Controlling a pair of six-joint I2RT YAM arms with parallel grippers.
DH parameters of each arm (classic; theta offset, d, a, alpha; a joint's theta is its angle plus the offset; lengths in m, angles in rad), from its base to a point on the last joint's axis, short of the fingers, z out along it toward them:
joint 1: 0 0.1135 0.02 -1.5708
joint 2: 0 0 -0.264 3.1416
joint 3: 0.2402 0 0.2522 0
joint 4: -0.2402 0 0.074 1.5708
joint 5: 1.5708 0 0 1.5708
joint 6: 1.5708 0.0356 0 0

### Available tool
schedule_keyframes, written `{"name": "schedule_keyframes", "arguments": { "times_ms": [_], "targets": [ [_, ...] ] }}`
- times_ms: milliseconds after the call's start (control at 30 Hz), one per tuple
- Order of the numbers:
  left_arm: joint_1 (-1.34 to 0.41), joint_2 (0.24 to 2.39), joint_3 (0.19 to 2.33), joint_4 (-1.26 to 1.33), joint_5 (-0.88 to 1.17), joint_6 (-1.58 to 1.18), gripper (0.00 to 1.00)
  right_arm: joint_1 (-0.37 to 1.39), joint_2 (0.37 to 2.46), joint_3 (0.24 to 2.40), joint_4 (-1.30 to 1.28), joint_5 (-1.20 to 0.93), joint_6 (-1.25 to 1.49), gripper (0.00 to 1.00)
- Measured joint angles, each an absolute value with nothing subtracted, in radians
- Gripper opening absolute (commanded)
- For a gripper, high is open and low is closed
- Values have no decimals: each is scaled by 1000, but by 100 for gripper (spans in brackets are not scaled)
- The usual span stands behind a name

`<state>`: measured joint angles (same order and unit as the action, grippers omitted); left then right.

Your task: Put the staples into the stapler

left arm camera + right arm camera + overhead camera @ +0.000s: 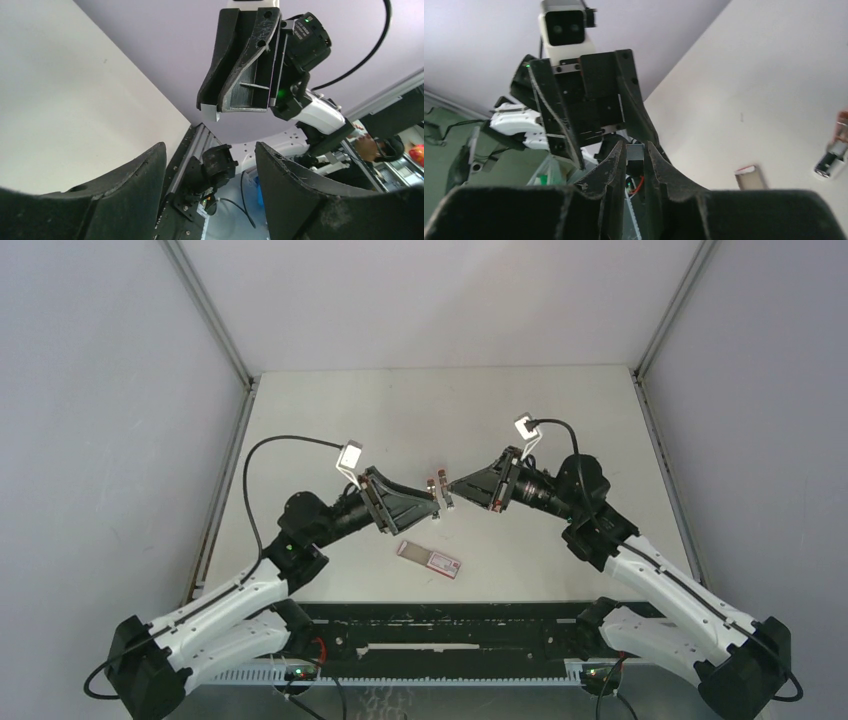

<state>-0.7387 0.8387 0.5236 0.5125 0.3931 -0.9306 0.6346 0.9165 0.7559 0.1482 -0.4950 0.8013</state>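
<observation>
Top view, left gripper (437,508): raised over the middle of the table (400,410), pointing to the right gripper (451,485); the tips are near each other.
Top view, claws: too small here to tell whether they are open or closed.
Top view, staples (430,559): the pink-red pack with a white label lies flat on the table. It is just in front of the two grippers, on the side of the arm bases, and nothing touches it.
Left wrist view, left gripper (210,165): fingers (130,185) wide apart, with nothing between them.
Left wrist view, right gripper (209,107): hangs above, with its two fingers side by side and almost together.
Right wrist view, right gripper (634,150): only a narrow slit between the fingers (611,165); a small silver-grey piece is held inside it.
Right wrist view, staples (751,176): on the table (774,75), to the right of the fingers and apart from them.
Right wrist view, small silver and pink object (830,162): at the right edge, cut off; I cannot tell what it is.
</observation>
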Motion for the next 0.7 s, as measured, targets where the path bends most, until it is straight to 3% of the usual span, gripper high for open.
{"name": "schedule_keyframes", "arguments": {
  "times_ms": [700],
  "targets": [
    [-777,931,556,688,479,-1038,46,663,918,752,297,-607,879,18]
  ]
}}
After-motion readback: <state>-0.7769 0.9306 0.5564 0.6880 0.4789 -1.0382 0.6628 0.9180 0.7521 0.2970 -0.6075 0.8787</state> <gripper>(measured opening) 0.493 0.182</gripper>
